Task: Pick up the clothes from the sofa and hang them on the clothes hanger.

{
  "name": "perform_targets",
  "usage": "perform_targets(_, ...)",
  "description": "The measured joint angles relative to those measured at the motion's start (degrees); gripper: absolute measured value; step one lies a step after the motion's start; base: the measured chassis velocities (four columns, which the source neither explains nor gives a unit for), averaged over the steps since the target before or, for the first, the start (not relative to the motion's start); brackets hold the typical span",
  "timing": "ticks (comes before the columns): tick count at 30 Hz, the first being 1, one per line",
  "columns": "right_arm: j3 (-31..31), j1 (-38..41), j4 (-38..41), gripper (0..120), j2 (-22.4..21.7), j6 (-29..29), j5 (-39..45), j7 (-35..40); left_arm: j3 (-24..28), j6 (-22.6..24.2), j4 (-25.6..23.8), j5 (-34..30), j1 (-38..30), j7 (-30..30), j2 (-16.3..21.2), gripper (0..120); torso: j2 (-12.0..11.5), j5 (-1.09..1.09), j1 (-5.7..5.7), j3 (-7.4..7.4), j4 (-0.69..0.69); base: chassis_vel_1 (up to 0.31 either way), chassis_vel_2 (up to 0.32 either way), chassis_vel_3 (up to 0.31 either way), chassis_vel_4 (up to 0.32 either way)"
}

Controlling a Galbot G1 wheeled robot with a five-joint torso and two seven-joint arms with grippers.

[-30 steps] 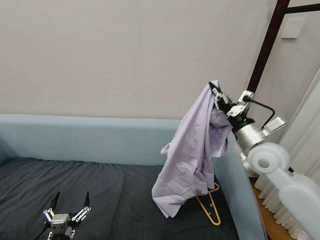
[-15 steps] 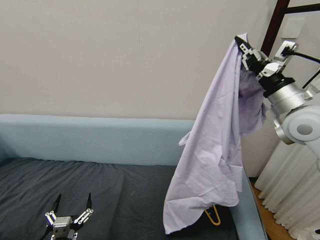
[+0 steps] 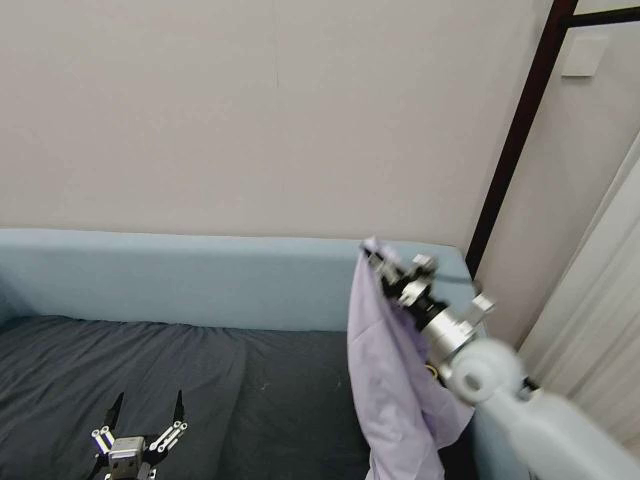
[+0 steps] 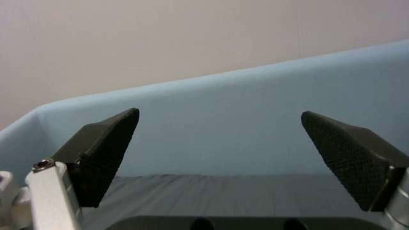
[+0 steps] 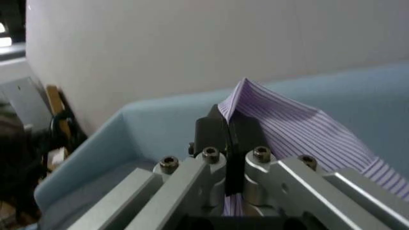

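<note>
One shirt [image 3: 392, 385] in right gripper [image 3: 378, 263], sofa [image 3: 200, 280] behind, pole [image 3: 515, 140] nr.

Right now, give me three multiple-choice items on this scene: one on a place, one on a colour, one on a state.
1. Where is the shirt?
A. Hanging from the right tool, by the right end of the sofa
B. Folded on the floor
C. Pinned to the wall

2. What colour is the shirt?
A. Red
B. Pale purple with fine stripes
C. Black

3. How is the left tool?
A. Shut on the shirt
B. Shut on a hanger
C. Open, holding nothing

Answers:
1 A: the right tool is clamped on the cloth's top fold, and the rest hangs down from it.
2 B: the right wrist view shows the stripes up close.
3 C: its fingers stand wide apart with nothing between them.
</note>
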Motion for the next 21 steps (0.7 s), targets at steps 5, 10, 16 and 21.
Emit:
perform_targets(5, -5.38, -0.25, -13.32, 0, 6.4, 3.87, -7.76, -3.14, -1.23, -0.07, 0.54, -0.27, 0.07, -0.16, 0.38, 100, 0.0, -0.01, 0.0, 0.0, -0.02, 0.0, 0.0, 0.0, 0.0)
perform_targets(10, -9.17, 0.44, -23.97, 0, 13.7, 6.75, -12.85, -4.14, -2.29, -0.44, 1.41, -0.52, -0.08, -0.32, 0.71, 100, -0.01, -0.01, 0.0, 0.0, -0.02, 0.0, 0.0, 0.0, 0.0)
perform_targets(16, -12.17, 0.66, -29.67, 0, 20.32, 7.39, -17.51, -0.21, -2.81, -0.48, 2.62, -0.79, -0.84, -0.44, 1.26, 100, 0.0, -0.01, 0.0, 0.0, -0.01, 0.0, 0.0, 0.0, 0.0)
perform_targets(21, -13.79, -0.14, -29.19, 19, 21.64, 7.48, -19.53, 1.88, -2.73, -0.54, 3.81, -0.93, -1.51, -0.47, 1.79, 100, 0.0, 0.01, 0.0, 0.0, -0.02, 0.0, 0.0, 0.0, 0.0)
